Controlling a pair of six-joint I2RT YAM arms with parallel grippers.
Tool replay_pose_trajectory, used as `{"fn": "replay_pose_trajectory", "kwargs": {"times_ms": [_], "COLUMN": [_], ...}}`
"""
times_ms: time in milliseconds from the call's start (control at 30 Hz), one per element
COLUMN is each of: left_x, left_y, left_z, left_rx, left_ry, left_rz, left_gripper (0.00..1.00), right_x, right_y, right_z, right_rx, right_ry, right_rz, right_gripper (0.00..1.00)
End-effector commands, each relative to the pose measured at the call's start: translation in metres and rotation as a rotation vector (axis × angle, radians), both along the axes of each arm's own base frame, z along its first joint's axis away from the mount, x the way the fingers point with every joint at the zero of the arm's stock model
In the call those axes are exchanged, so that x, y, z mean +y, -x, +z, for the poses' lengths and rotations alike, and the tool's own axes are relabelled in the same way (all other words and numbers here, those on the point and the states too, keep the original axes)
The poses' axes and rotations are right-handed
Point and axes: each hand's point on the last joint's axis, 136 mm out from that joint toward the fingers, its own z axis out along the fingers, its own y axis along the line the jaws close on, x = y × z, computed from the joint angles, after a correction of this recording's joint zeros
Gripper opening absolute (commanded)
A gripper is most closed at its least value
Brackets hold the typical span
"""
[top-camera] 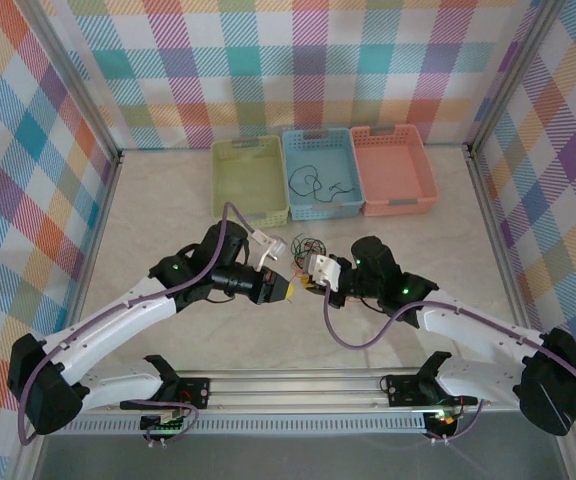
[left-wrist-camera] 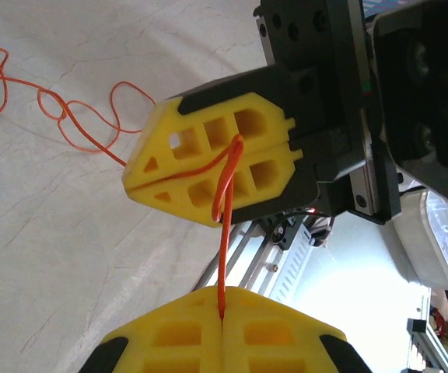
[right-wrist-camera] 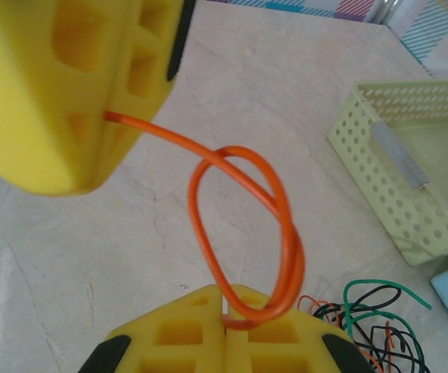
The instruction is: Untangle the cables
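Observation:
The cables [top-camera: 306, 247] lie in a small orange, black and green knot on the table just beyond both grippers, and also show at the lower right of the right wrist view [right-wrist-camera: 373, 320]. One orange cable [right-wrist-camera: 285, 225] runs in a twisted loop between the two grippers. My left gripper [left-wrist-camera: 222, 312] is shut on one end of it [left-wrist-camera: 223, 249]. My right gripper [right-wrist-camera: 225, 312] is shut on the loop's base. In the top view the left gripper [top-camera: 291, 289] and right gripper [top-camera: 314, 273] meet tip to tip. The orange strand trails on over the table [left-wrist-camera: 53, 109].
Three baskets stand in a row at the back: green [top-camera: 250, 180], blue [top-camera: 323, 205] holding a loose black wire [top-camera: 313, 183], and salmon [top-camera: 393, 170]. The green basket [right-wrist-camera: 411, 171] is close on the right in the right wrist view. Frame posts line the table's sides.

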Motion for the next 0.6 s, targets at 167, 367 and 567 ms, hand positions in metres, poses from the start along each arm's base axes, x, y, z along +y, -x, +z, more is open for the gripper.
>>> {"fn": "replay_pose_trajectory", "kwargs": {"times_ms": [167,367,567], "left_x": [-0.012,-0.019,-0.021], "left_y": [-0.001,-0.005,-0.009], "left_z": [-0.002,-0.004,0.001], "left_rx": [0.001,0.007,-0.015], "left_ry": [0.027,0.031,0.023], "left_rz": [-0.03,-0.039,-0.041], "left_gripper": [0.0,0.0,0.0], "right_x": [-0.001,-0.004,-0.006], "right_y": [-0.005,-0.009,-0.011], "right_z": [0.013,0.015,0.016], "right_rx": [-0.073,-0.101,-0.127], "right_ry": [-0.056,-0.072,-0.073], "right_rz": [-0.019,-0.047,-0.059], "right_gripper": [0.0,0.0,0.0]}}
